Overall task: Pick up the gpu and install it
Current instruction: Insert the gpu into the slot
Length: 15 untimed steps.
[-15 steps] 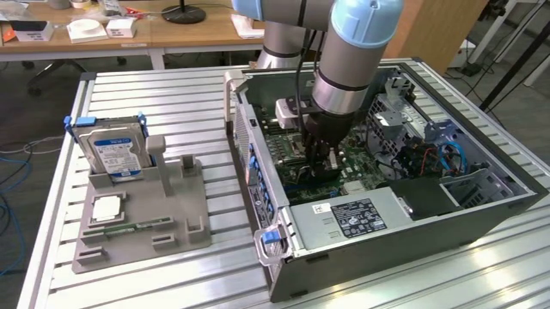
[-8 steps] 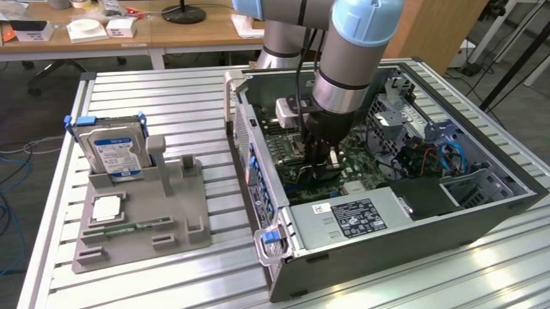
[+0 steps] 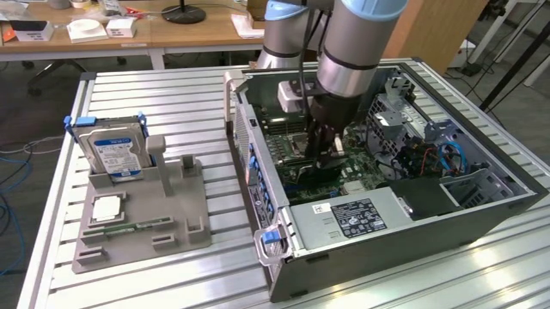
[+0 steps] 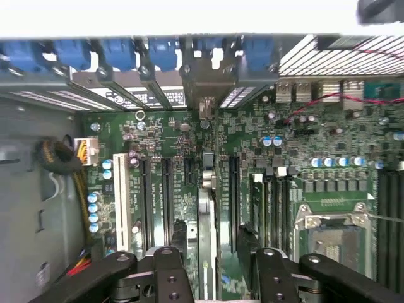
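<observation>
Tool (image 4: 211,268) fingers (image 4: 165,278) stand apart on both sides of the gpu (image 4: 207,208), which stands on its thin edge in a slot on the green board (image 4: 328,183) inside the computer case (image 3: 481,212). I cannot tell if the fingers touch the card. Only its top edge shows, and the black fingers hide its near end. Long slots sit close on each side, so room is tight. In the exterior view the arm (image 3: 348,51) points straight down into the open case. A hard drive (image 3: 116,151) stands in a grey holder (image 3: 146,219) on the desk (image 3: 172,90), well apart from the case.
</observation>
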Available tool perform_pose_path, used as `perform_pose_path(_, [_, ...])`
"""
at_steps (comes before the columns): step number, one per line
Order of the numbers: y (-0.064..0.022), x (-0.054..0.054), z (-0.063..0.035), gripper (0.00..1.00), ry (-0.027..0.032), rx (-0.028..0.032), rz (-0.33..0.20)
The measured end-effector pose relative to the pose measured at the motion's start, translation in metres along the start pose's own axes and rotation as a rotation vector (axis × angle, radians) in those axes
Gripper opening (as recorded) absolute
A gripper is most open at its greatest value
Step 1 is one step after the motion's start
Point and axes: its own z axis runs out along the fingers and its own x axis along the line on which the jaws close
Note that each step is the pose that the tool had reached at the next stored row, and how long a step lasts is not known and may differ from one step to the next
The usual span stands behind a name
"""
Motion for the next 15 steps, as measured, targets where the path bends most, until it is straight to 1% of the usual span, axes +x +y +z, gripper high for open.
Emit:
perform_pose_path(2, [0.0001,-0.0002,-0.0078,0.45,0.0001,0.0001,0.000])
perform_pose_path(3, [0.0001,-0.0002,-0.0094,0.45,0.0001,0.0000,0.000])
perform_pose_path(6, [0.0001,-0.0003,-0.0094,0.44,-0.0001,0.0001,0.000])
perform_pose_path(7, [0.0001,-0.0002,-0.0094,0.38,-0.0001,0.0001,0.000])
perform_pose_path(8, [0.0001,-0.0002,-0.0095,0.38,0.0000,0.0000,0.000])
perform_pose_path(9, [0.0001,-0.0002,-0.0095,0.31,0.0000,0.0000,0.000])
perform_pose_path(10, [0.0001,-0.0002,-0.0095,0.31,0.0000,0.0001,0.000])
perform_pose_path(11, [0.0001,-0.0002,-0.0095,0.25,0.0000,0.0000,0.000])
perform_pose_path(15, [0.0002,-0.0002,-0.0095,0.25,0.0000,0.0001,0.000])
